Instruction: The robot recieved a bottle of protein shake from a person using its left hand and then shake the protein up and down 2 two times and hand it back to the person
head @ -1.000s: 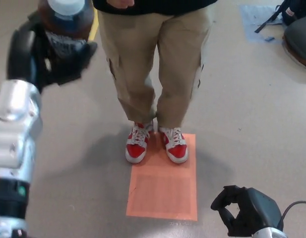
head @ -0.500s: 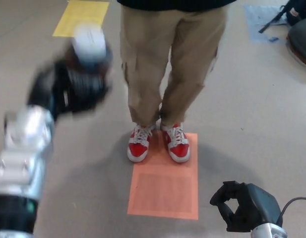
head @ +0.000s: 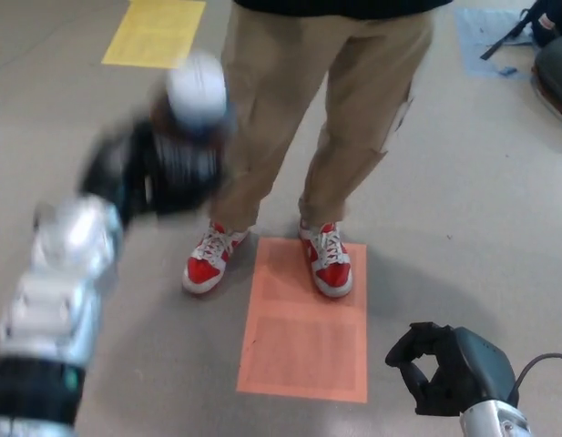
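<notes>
Bottle [head: 194, 96] with its white cap sits gripped in the left hand [head: 158, 168], blurred, beside the person's legs [head: 317, 118]: received, seemingly mid-shake; hand-back remains. Right hand [head: 444, 369] curls empty near the orange floor mat [head: 303, 332].

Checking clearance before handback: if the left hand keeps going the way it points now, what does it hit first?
Probably the person's trouser leg: the left hand, shut on the bottle, points up-right toward it. Motion blur and a single view leave depth unclear.
</notes>
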